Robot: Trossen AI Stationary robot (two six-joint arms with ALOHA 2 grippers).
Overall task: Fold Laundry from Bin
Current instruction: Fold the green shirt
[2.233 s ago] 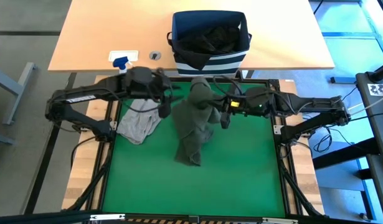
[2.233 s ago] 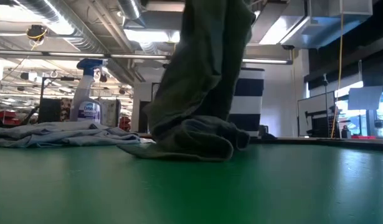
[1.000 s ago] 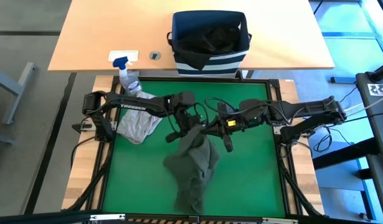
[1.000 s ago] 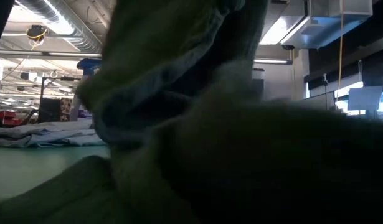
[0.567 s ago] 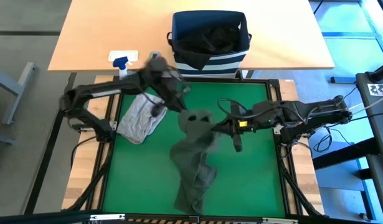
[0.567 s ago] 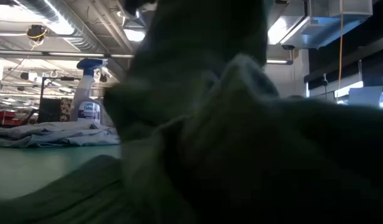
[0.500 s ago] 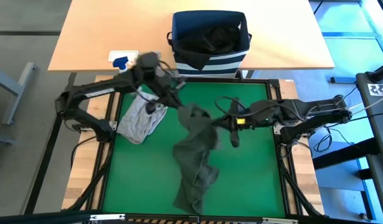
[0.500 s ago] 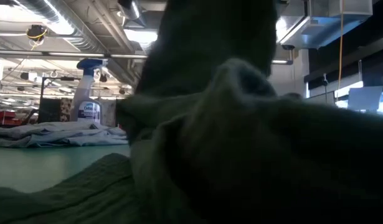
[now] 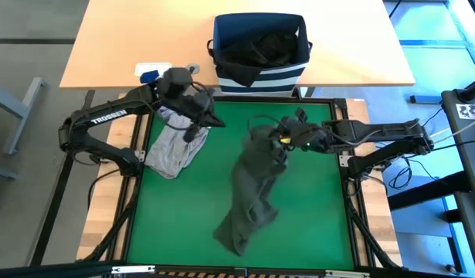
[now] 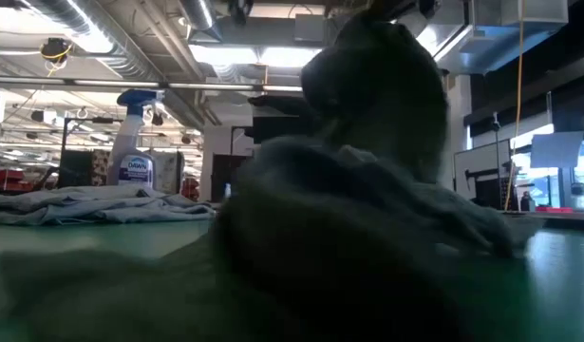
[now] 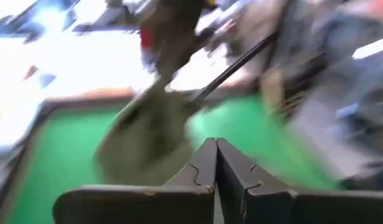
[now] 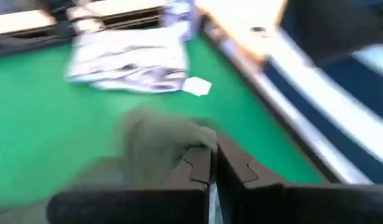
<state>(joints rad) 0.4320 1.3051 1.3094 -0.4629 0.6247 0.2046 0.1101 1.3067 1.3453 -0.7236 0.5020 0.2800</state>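
The dark olive garment (image 9: 249, 193) of the laundry runs from its raised upper end down across the green mat, its lower end (image 9: 235, 232) lying near the front edge; it fills the low view (image 10: 367, 218). My right gripper (image 9: 277, 140) is shut on that upper end. Over the mat's far left corner, my left gripper (image 9: 208, 117) is shut with nothing in it (image 11: 215, 155). The light grey garment (image 9: 171, 150) lies flat at the mat's left. The navy striped bin (image 9: 260, 50) stands on the wooden table with black laundry inside. My right gripper pinches a bunched bit of the olive garment's upper end (image 12: 194, 140) between its two fingers. The fingers come from the table's right side, slanting down. The cloth hangs slack below them, and its lower part lies on the mat.
A spray bottle (image 10: 135, 152) with a blue nozzle stands at the mat's far left corner, partly under my left arm. A small white tag (image 12: 197, 86) lies on the mat beside the grey garment. The wooden table (image 9: 129, 46) lies beyond the mat's far edge.
My left gripper has shut and is in nearly the same place as before. My right gripper has tipped further down while keeping its hold on the garment's upper end. The olive garment still hangs from it alone; its lower end stays near the front edge.
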